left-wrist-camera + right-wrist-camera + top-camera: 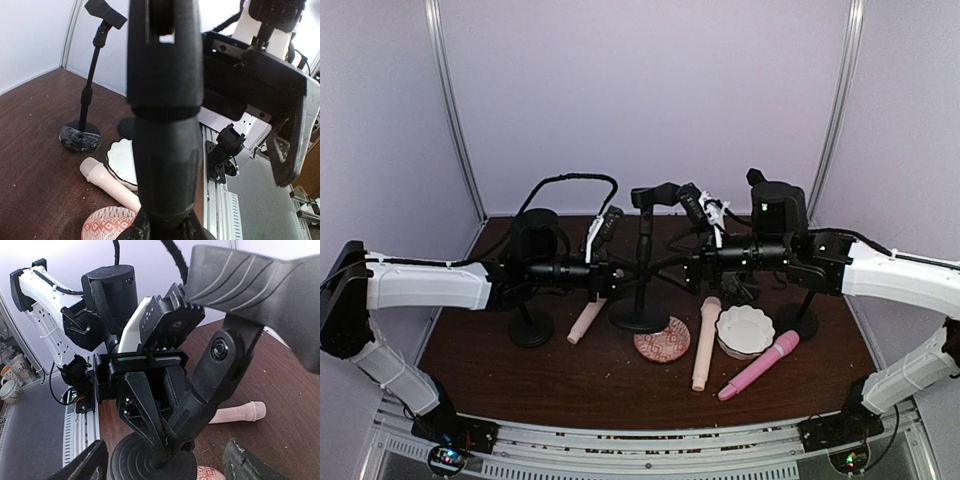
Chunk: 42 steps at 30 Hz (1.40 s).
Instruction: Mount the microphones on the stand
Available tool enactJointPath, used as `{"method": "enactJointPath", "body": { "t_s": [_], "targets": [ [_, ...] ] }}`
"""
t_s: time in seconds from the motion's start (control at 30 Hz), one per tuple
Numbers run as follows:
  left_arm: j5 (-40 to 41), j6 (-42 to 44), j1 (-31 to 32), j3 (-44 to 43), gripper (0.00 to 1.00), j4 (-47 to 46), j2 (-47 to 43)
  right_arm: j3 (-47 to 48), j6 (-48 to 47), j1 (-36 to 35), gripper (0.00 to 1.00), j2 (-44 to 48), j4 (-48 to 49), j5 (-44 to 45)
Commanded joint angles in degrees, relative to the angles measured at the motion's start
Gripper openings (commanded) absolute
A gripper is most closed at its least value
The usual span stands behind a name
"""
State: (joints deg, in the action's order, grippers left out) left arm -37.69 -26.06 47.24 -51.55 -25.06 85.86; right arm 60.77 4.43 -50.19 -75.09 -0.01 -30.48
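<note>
The middle stand [645, 262] has its clip [655, 195] on top. My left gripper [623, 273] is shut on its pole; in the left wrist view the pole [167, 125] fills the space between my fingers. The right wrist view shows the left gripper [167, 437] clamped low on the pole, above the round base [142, 462]. My right gripper [688, 262] is open and empty beside the pole's lower part. One peach microphone [587, 321] lies left of the base, another [705, 342] to its right. The pink microphone [758, 365] lies at the front right.
A second stand [531, 325] is on the left and a third [798, 320] on the right. A red-patterned dish [662, 340] and a white scalloped dish [744, 331] sit between the microphones. Walls enclose the back and both sides.
</note>
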Motion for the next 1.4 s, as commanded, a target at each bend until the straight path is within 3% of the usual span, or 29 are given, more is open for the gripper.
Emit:
{"method": "enactJointPath", "body": {
  "t_s": [0.0, 0.27, 0.6, 0.8, 0.97, 1.23, 1.37],
  "targets": [
    [-3.3, -0.6, 0.1, -2.1, 0.00, -8.4, 0.2, 3.3, -0.4, -1.6, 0.80, -2.2, 3.5, -2.3],
    [-3.8, -3.3, 0.1, -4.2, 0.00, -8.3, 2.5, 4.4, -2.0, -4.7, 0.78, -4.1, 2.7, -0.4],
    [1.6, -2.7, -0.5, -7.1, 0.00, 0.1, 3.6, 1.1, -6.8, -10.1, 0.74, 3.9, -5.0, 4.9],
    [1.2, -0.1, -0.4, -7.2, 0.00, 2.0, 2.9, -7.7, -1.5, -4.4, 0.74, 10.3, 0.3, 2.3],
    [-8.4, 1.4, -0.5, -4.8, 0.00, -4.8, 2.3, -11.3, 4.3, 2.1, 0.66, 9.2, 8.2, -2.2],
    [-14.2, 0.8, -0.3, -5.9, 0.00, -6.3, 3.9, -9.4, 12.2, 3.5, 0.64, 2.2, 25.5, -13.3],
    [-14.3, 0.9, -0.2, -6.0, 0.00, -5.9, 4.0, -6.6, 13.1, 3.4, 0.62, -0.8, 26.1, -14.5]
  ]
}}
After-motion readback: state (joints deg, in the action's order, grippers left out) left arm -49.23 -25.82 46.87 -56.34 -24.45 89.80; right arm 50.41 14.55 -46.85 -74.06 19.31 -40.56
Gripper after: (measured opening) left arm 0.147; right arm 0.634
